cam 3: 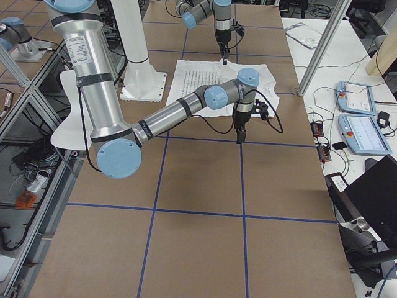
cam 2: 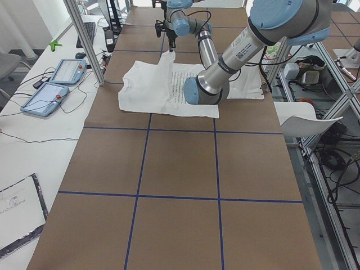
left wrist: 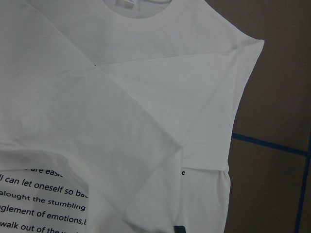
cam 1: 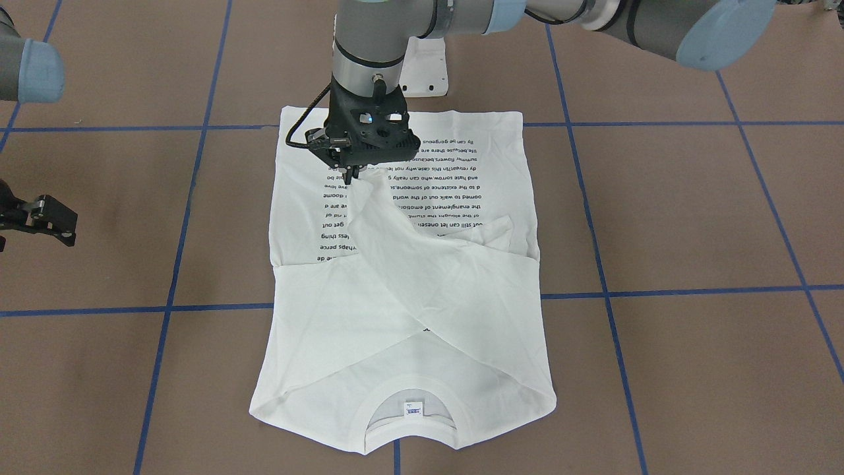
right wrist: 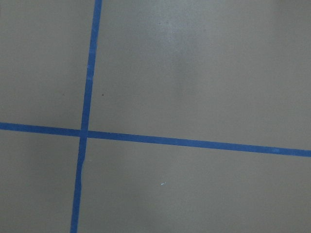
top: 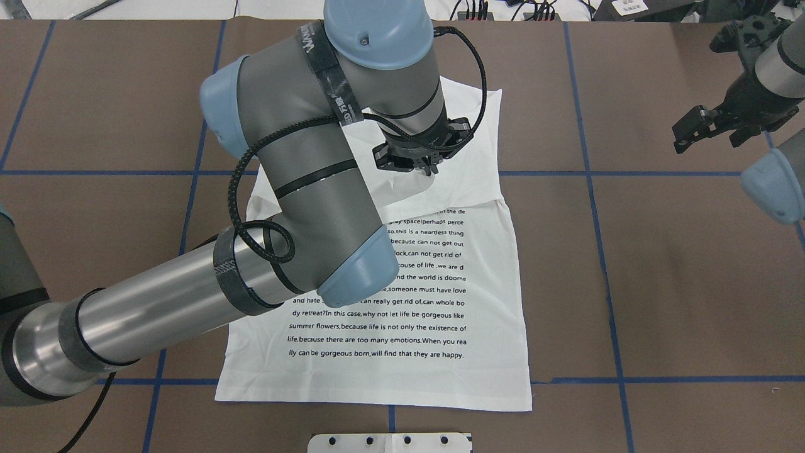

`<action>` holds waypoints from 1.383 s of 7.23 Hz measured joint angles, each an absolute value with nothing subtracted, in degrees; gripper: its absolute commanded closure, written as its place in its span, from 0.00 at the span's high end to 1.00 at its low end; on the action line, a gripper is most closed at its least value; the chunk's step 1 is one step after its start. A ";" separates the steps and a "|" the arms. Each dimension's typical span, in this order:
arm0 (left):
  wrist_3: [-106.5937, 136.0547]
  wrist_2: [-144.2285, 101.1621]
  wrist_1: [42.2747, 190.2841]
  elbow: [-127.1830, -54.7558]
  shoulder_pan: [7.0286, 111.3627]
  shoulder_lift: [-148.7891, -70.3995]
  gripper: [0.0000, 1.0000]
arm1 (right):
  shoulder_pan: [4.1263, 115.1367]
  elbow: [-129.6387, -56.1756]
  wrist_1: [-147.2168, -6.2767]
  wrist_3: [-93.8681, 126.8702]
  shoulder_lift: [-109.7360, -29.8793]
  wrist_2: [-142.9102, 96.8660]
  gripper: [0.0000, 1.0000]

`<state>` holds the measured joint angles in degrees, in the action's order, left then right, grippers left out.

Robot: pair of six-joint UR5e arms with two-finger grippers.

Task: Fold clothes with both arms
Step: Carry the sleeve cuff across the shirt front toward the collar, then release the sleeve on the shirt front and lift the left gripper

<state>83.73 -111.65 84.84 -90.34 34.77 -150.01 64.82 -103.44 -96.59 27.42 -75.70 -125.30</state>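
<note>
Sleeve fold step. White long-sleeved T-shirt [cam 1: 409, 316] lies flat mid-frame in the front view, collar [cam 1: 410, 388] at the bottom. Left gripper [cam 1: 353, 173] is clamped on the end of the sleeve [cam 1: 402, 251], raised over the printed text [cam 1: 428, 198], upper centre. Right gripper [cam 1: 41, 219] sits at the left edge, off the cloth; its jaws are open. Next, my guess: lower the sleeve, lay it flat along the body, release without bunching.

A brown-covered bench [cam 1: 692, 211], gridded with blue tape lines [cam 1: 659, 292], spreads beneath both jaws. Beyond the jaws, opposite the white pedestal [cam 3: 133, 43], a white side table [cam 2: 22, 129] carries two touchscreen pendants [cam 2: 68, 70] beside aluminium posts [cam 2: 84, 39]
</note>
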 measured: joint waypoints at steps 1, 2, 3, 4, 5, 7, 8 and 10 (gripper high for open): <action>84.26 -111.60 85.74 -89.34 34.31 -150.33 0.00 | 64.85 -103.24 -96.36 27.42 -75.79 -125.32 1.00; 85.21 -111.42 88.18 -87.18 33.71 -150.55 0.00 | 64.86 -103.11 -96.28 27.42 -75.82 -125.33 1.00; 86.38 -111.23 91.88 -83.52 32.86 -151.09 0.00 | 64.86 -102.98 -96.25 27.42 -75.84 -125.33 1.00; 87.67 -110.91 95.85 -78.64 31.90 -152.45 0.00 | 64.86 -102.87 -96.24 27.43 -75.85 -125.33 1.00; 89.14 -110.46 99.79 -73.74 31.10 -154.04 0.00 | 64.86 -102.77 -96.24 27.44 -75.87 -125.32 1.00; 91.44 -110.02 105.45 -67.90 29.97 -155.58 0.99 | 64.86 -102.52 -96.24 27.45 -75.88 -125.25 1.00; 91.82 -109.68 107.37 -67.05 29.48 -155.56 1.00 | 64.86 -102.34 -96.24 27.43 -75.86 -125.25 1.00; 91.66 -107.22 111.29 -66.89 28.20 -155.19 1.00 | 64.85 -102.09 -96.24 27.48 -75.77 -125.26 1.00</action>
<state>91.66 -107.22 111.29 -66.89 28.20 -155.19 64.85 -102.09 -96.24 27.48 -75.77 -125.26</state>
